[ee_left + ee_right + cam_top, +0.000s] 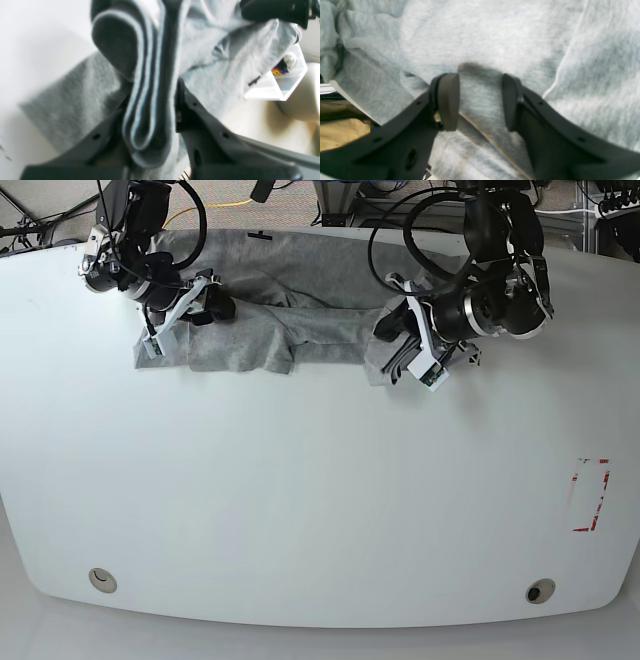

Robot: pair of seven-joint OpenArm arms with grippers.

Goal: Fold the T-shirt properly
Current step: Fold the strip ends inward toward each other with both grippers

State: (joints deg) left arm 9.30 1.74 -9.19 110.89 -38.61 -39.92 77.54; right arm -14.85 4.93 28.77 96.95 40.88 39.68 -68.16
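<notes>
Currently on my board, one garment: the T-shirt (290, 310), heather grey, lying along the far edge of the white table (300, 500) at about twelve o'clock from table centre, its long axis running nine to three, with a folded band along the near side. Left gripper (152, 107), at the three o'clock end: jaws pinched tight on a thick bunch of stacked fabric layers, the bundle rising between the fingers toward twelve in the wrist view. Right gripper (480, 100), at the nine o'clock end: jaws partly apart with a ridge of cloth between the pads (448, 100); I cannot tell whether they bear on it or merely straddle it. Each arm sits at its own end, so the span of cloth between them is what the next fold depends on, in my judgement. Container: one clear plastic bin (282, 80) off the table at three o'clock in the left wrist view, holding small coloured items too blurred to name.
</notes>
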